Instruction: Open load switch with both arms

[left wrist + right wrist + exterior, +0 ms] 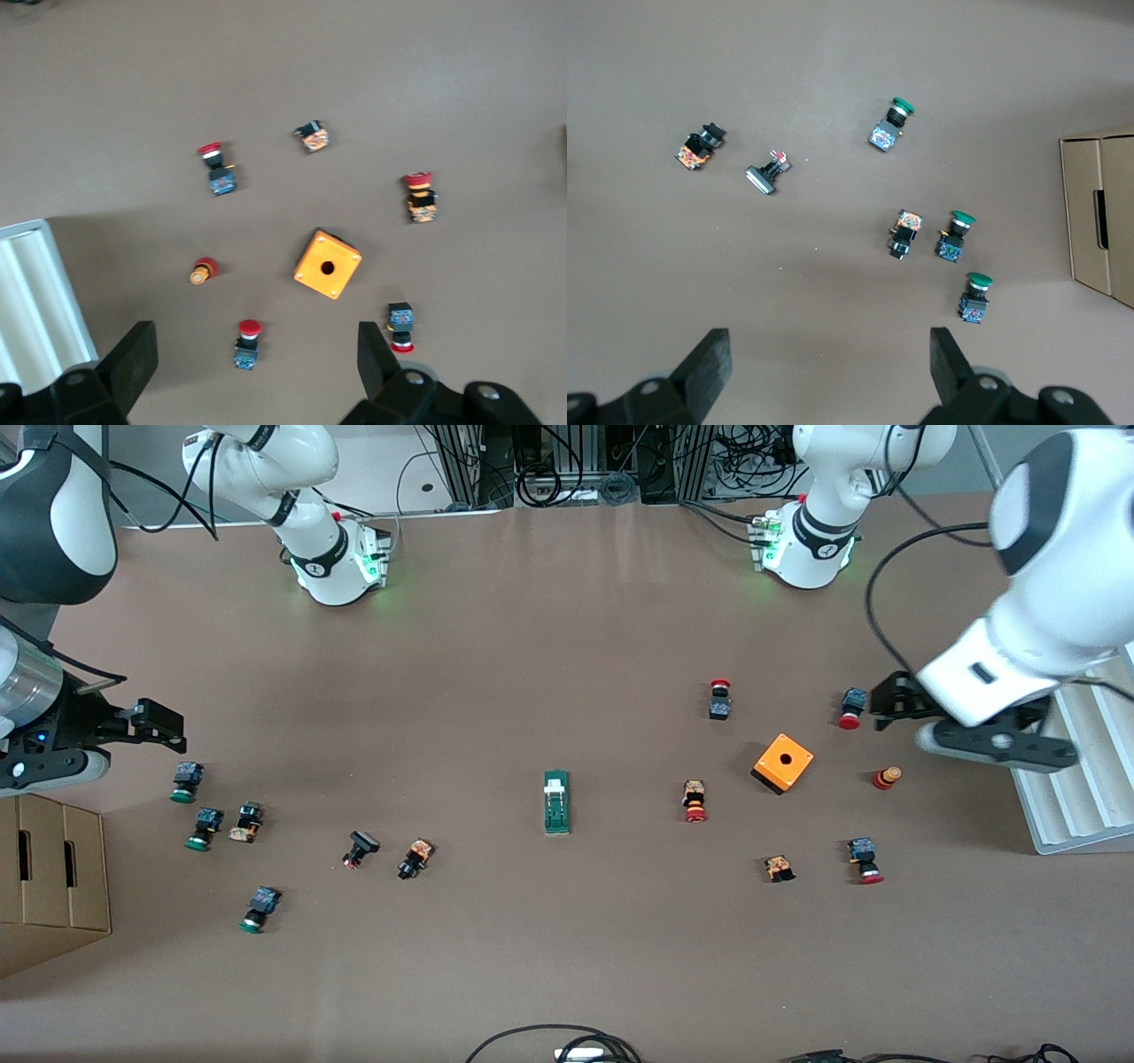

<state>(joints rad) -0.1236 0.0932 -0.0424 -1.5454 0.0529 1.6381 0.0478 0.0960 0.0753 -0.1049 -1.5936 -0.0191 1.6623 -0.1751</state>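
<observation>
Awaiting first contact: load switch lies untouched on the tabletop.
We log the left gripper and right gripper both spread, empty, well apart from the switch; everything remains.

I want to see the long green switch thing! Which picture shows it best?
The front view: the load switch lies whole on the table, its white lever showing, between the scattered buttons. Neither wrist view shows it; they see only buttons, the orange box, a pale ribbed tray and a cardboard box.

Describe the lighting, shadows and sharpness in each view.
Front view: even overhead light, sharp; the load switch casts only a short soft shadow; green lamps glow at both arm bases. Left wrist view: slightly soft, with a broad dim shadow beside the orange box. Right wrist view: flat light, the green-capped buttons fairly crisp.
</observation>
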